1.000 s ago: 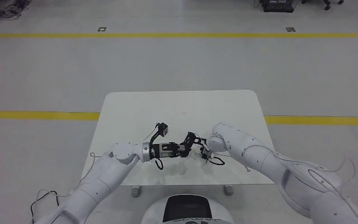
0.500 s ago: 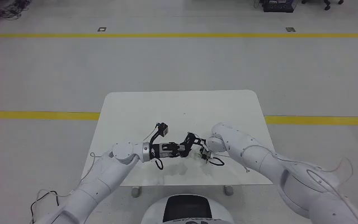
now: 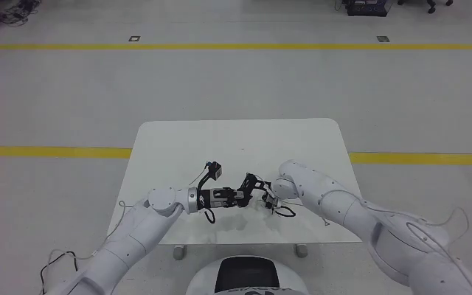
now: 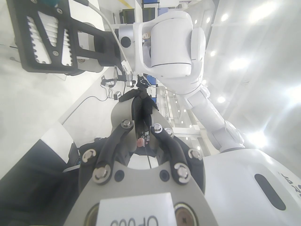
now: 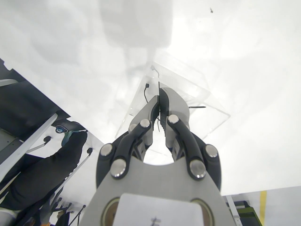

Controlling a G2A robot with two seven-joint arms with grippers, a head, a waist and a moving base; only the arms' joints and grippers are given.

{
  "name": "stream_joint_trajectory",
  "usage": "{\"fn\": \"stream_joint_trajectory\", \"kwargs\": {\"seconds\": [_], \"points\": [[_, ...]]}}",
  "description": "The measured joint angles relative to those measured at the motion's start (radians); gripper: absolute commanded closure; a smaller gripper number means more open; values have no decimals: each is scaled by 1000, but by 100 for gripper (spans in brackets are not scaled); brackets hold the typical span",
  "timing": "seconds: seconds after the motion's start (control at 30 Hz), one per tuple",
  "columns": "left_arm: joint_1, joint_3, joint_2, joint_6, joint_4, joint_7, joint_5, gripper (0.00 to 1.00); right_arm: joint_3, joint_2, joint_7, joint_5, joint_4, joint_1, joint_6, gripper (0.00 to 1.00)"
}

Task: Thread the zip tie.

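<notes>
Now zip tie (image 5: 159, 85) sits pinched in right gripper (image 5: 159, 98).

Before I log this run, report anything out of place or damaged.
Nothing stands out. The right gripper pinches the zip tie over a clear stand; only a small dark speck lies on the table.

A white table (image 3: 184, 144) stands on a grey floor (image 3: 236, 88) crossed by yellow lines (image 3: 221, 46).
</notes>
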Motion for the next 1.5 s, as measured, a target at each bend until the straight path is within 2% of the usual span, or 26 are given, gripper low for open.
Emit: {"fn": "stream_joint_trajectory", "kwargs": {"seconds": [0.17,0.33,0.47,0.67,0.83,0.9,1.27,1.37,1.47,1.5], "points": [[0,0,0,0,0,0,0,100,0,47,-35,19,-52,12,0,100],[0,0,0,0,0,0,0,100,0,121,-105,45,-138,16,0,100],[0,0,0,0,0,0,0,100,0,195,-184,71,-213,15,0,100],[0,0,0,0,0,0,0,100,0,337,-379,130,-324,-2,0,100],[0,0,0,0,0,0,0,100,0,428,-465,143,-392,-25,0,100],[0,0,0,0,0,0,0,100,0,438,-464,144,-402,-28,0,100],[0,0,0,0,0,0,0,100,8,438,-482,158,-405,-37,0,100],[0,0,0,0,0,0,0,100,48,454,-606,223,-422,-67,0,100],[0,0,0,0,0,0,0,100,70,496,-752,277,-483,-113,0,100],[0,0,0,0,0,0,0,100,73,518,-809,278,-505,-130,0,100]]}}
